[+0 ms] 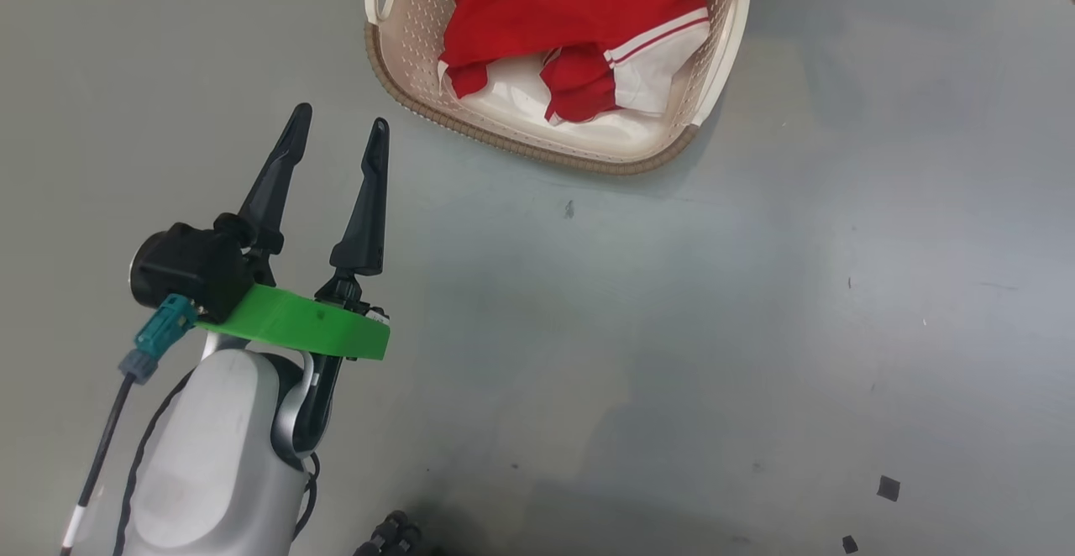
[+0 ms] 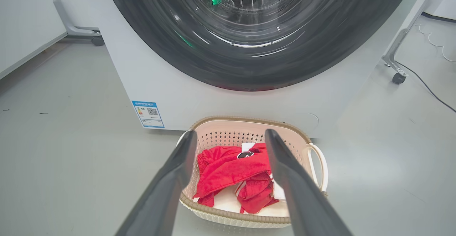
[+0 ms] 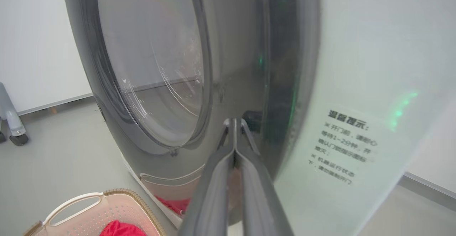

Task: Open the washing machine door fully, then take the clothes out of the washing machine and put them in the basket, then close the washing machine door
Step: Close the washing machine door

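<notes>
Right gripper (image 3: 233, 121): long dark fingers clenched together, nothing between them, tips against the large round glossy black washing machine door (image 3: 89, 72), beside its seam with the big white front-loading washing machine (image 3: 356, 68). Door looks shut flat on the machine front. Bright red, white-striped clothes (image 1: 571, 18) heaped in small cream perforated plastic basket (image 1: 504, 143) on grey floor (image 1: 756, 329). Left gripper (image 1: 341, 115) released, empty, at basket's 8 o'clock in head view. Blue sticker (image 2: 148, 114) at basket's 10 o'clock in left wrist view.
</notes>
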Tool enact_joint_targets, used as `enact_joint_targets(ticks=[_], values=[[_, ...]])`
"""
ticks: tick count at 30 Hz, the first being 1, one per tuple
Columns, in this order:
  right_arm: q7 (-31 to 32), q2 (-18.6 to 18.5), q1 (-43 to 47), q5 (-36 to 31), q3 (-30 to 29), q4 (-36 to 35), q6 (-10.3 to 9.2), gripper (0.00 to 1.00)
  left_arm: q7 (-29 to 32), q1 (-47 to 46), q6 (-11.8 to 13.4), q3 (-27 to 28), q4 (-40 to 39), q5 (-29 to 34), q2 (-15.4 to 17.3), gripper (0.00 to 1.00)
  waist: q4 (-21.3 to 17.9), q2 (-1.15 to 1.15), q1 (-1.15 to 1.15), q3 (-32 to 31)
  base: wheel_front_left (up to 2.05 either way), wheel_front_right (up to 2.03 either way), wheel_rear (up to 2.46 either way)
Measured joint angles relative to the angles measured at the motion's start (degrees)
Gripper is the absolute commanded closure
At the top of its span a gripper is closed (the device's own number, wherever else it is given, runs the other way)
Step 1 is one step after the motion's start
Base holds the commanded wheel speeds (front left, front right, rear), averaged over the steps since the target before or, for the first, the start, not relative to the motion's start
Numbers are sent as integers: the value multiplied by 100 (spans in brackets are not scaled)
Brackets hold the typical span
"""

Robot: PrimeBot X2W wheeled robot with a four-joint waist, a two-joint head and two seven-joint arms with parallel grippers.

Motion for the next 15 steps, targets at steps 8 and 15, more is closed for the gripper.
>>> enact_joint_targets(ticks=[8, 15], values=[[-18, 78, 614, 229, -93, 198, -44, 100, 0, 2, 0, 3, 105, 7, 5, 0, -107, 0, 0, -425, 0, 0, 0], [-18, 370, 1210, 488, -475, 27, -59, 100, 0, 65, 0, 109, 207, 69, 129, 0, -269, 0, -1, -934, 0, 0, 0]])
